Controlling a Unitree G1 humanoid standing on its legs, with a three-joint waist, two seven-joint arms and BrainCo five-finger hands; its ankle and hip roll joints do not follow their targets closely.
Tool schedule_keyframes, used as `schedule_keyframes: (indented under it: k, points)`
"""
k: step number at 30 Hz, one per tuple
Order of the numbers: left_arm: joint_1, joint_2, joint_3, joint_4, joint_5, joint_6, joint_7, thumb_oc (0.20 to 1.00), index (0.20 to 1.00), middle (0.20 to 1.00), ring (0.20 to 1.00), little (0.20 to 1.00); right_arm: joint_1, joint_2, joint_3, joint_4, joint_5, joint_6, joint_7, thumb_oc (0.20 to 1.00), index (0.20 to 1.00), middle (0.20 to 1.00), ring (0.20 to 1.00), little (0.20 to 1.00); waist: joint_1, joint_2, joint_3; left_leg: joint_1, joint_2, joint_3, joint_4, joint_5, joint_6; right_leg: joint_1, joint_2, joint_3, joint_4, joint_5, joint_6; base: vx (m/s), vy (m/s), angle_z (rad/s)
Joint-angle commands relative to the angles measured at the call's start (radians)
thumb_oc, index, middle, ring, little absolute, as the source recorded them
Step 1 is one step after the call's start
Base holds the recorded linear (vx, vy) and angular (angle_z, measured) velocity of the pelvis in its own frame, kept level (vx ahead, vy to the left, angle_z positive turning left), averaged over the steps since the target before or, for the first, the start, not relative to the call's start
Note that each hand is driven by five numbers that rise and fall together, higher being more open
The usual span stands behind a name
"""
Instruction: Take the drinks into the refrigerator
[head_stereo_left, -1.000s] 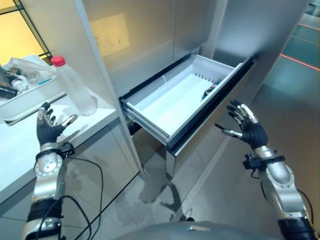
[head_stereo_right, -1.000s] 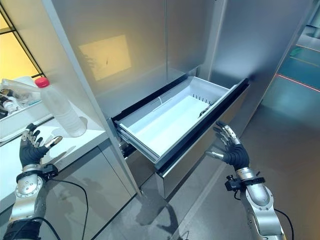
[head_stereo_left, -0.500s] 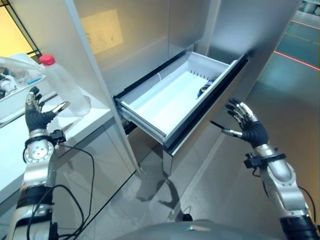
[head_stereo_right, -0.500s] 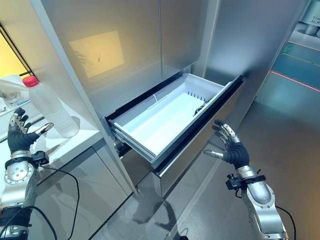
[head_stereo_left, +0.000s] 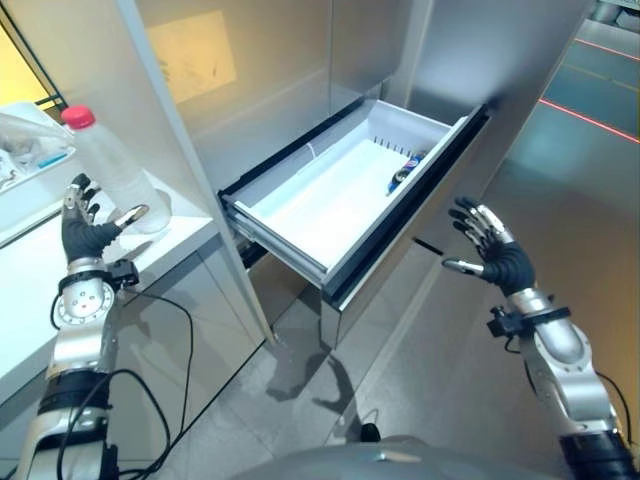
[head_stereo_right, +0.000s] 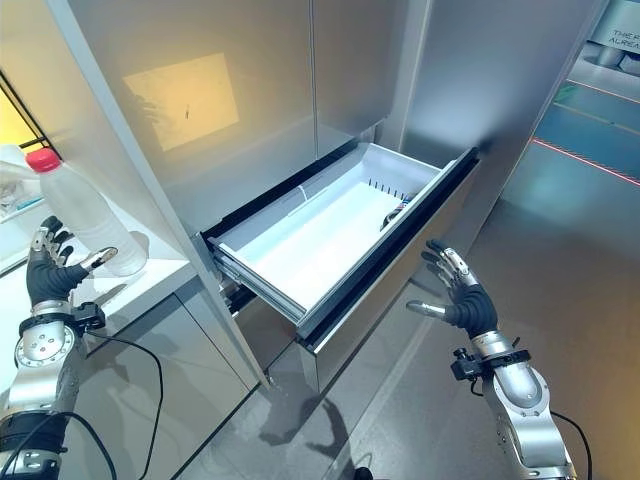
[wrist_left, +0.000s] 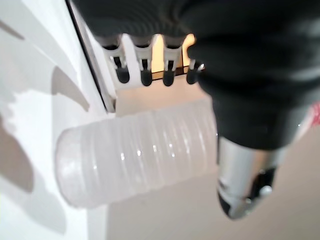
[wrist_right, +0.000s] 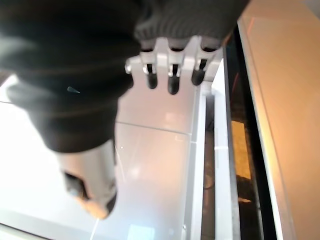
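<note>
Bottle: I see a clear plastic bottle (head_stereo_left: 118, 175) with a red cap (head_stereo_left: 79, 116) standing upright on the white worktop (head_stereo_left: 40, 300), at its far end next to the tall silver panel (head_stereo_left: 160, 110). In the left wrist view its ribbed body (wrist_left: 140, 155) lies just past my fingertips.

Left hand: my left hand (head_stereo_left: 88, 232) is raised just in front of the bottle, palm toward it. Its fingers (wrist_left: 145, 75) are straight and spread and the thumb (wrist_left: 245, 185) stands apart. I am near the bottle, but I cannot tell whether anything touches it; nothing is curled round it.

Right hand: my right hand (head_stereo_left: 492, 255) hangs in the air beside the drawer's front panel (head_stereo_left: 420, 240), apart from it. Its fingers (wrist_right: 172, 80) are spread open, thumb out to the side, and it holds nothing.

Drawer: the refrigerator's drawer (head_stereo_left: 300, 215) is pulled well out, with a white bin inside. At its far right corner lies a small dark thing with blue and red on it (head_stereo_left: 402, 176), too small for me to name.

Tray: a pale tray (head_stereo_left: 30, 170) sits on the worktop to the left of the bottle, with clear wrapping in it.

Floor: grey glossy floor (head_stereo_left: 430, 400) under the drawer and my right arm.
</note>
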Motion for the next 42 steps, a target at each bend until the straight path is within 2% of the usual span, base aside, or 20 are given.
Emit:
schedule_keyframes:
  k: [1,7,12,33,40,41,42]
  points:
    - [-0.059,0.042,-0.027,0.004,0.032,-0.03,-0.02,1.0,1.0,1.0,1.0,1.0,-0.037,0.003,-0.022,-0.059,0.044,-0.027,0.008,1.0,1.0,1.0,1.0,1.0,-0.008,-0.021,-0.026,-0.031,-0.021,-0.032,0.081,-0.097,0.034,0.042,-0.02,-0.037,0.099,-0.194,0.027,0.0,0.0,0.0]
    - [-0.066,0.032,-0.042,0.01,0.036,-0.022,-0.034,1.0,1.0,1.0,1.0,1.0,-0.029,0.009,-0.023,-0.065,0.052,-0.026,0.019,1.0,1.0,1.0,1.0,1.0,-0.012,-0.021,-0.028,-0.024,-0.022,-0.033,0.075,-0.097,0.034,0.049,-0.018,-0.038,0.093,-0.195,0.026,0.0,0.0,0.0]
    - [-0.111,0.024,-0.067,0.045,-0.023,-0.016,-0.051,1.0,1.0,1.0,1.0,1.0,-0.025,0.013,-0.017,-0.079,0.067,-0.021,0.024,1.0,1.0,1.0,1.0,1.0,-0.02,-0.023,-0.03,-0.021,-0.019,-0.031,0.067,-0.096,0.035,0.049,-0.016,-0.036,0.089,-0.193,0.027,0.0,0.0,0.0]
    - [-0.256,0.059,-0.144,0.142,0.026,-0.005,-0.012,1.0,1.0,1.0,1.0,1.0,0.0,-0.003,0.001,-0.101,0.082,-0.02,0.045,1.0,1.0,1.0,1.0,1.0,-0.048,-0.03,-0.047,-0.006,-0.012,-0.018,0.048,-0.099,0.034,0.042,-0.005,-0.014,0.085,-0.191,0.029,0.01,0.0,-0.01]
    - [-0.341,0.076,-0.192,0.214,0.072,0.018,0.001,1.0,1.0,1.0,1.0,1.0,0.022,-0.006,0.013,-0.1,0.086,-0.016,0.055,1.0,1.0,1.0,1.0,1.0,-0.06,-0.027,-0.055,0.001,-0.013,-0.015,0.039,-0.098,0.033,0.048,-0.003,-0.007,0.077,-0.189,0.031,0.01,0.003,-0.02]
    - [-0.36,0.074,-0.203,0.23,0.078,0.023,0.006,0.896,0.896,0.896,0.896,0.896,0.024,-0.007,0.015,-0.1,0.087,-0.016,0.057,1.0,1.0,1.0,1.0,1.0,-0.062,-0.027,-0.057,0.001,-0.013,-0.016,0.038,-0.097,0.033,0.049,-0.003,-0.007,0.075,-0.188,0.032,0.02,0.001,-0.04]
    - [-0.391,0.066,-0.214,0.255,0.084,0.029,0.013,0.338,0.338,0.338,0.338,0.338,0.029,-0.007,0.02,-0.106,0.092,-0.016,0.059,1.0,1.0,1.0,1.0,1.0,-0.066,-0.026,-0.058,0.001,-0.013,-0.015,0.035,-0.096,0.032,0.047,-0.002,-0.007,0.075,-0.187,0.032,0.02,0.0,-0.04]
